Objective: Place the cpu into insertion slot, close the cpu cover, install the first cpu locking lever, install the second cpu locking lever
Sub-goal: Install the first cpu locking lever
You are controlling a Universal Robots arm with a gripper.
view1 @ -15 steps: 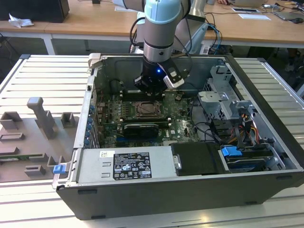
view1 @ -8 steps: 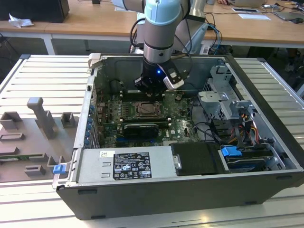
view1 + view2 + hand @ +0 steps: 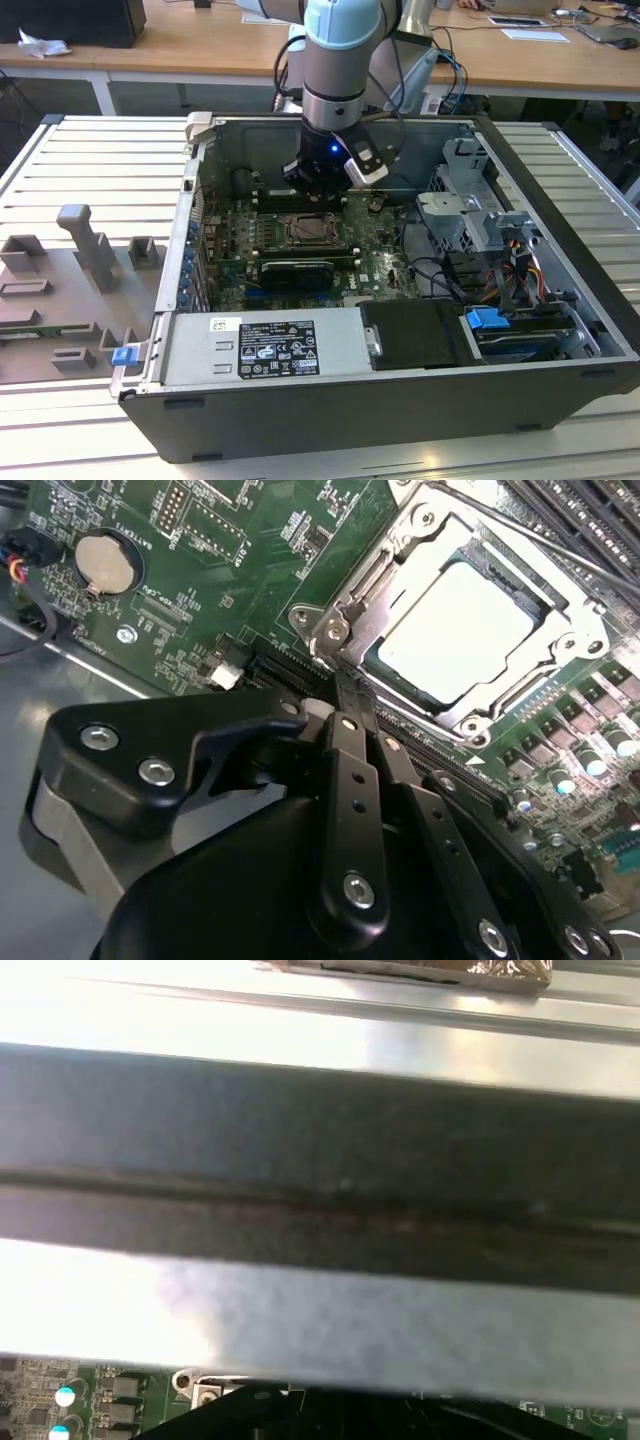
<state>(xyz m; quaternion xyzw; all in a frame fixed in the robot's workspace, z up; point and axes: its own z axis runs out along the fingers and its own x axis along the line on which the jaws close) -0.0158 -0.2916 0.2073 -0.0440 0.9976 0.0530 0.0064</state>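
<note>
In the second wrist view the cpu [image 3: 465, 630] lies flat in the insertion slot [image 3: 470, 727] of the green motherboard [image 3: 200, 580]. The silvery cpu cover [image 3: 400, 555] lies down around the chip's pale face. A thin metal lever rod [image 3: 560, 555] runs along the socket's far side. My gripper [image 3: 345, 685] is shut with nothing in it, its black fingers [image 3: 350, 770] side by side and their tips at the socket's corner by a lever hook [image 3: 330, 630]. The exterior view has the gripper [image 3: 318, 188] low inside the case, just behind the socket [image 3: 305, 230].
The open computer case [image 3: 540, 200] walls the board in. A power supply [image 3: 260, 350] lies at its front and a drive cage [image 3: 470, 200] with cables at the exterior view's right. Memory slots [image 3: 600, 500] flank the socket. Grey fixtures [image 3: 90, 250] stand outside.
</note>
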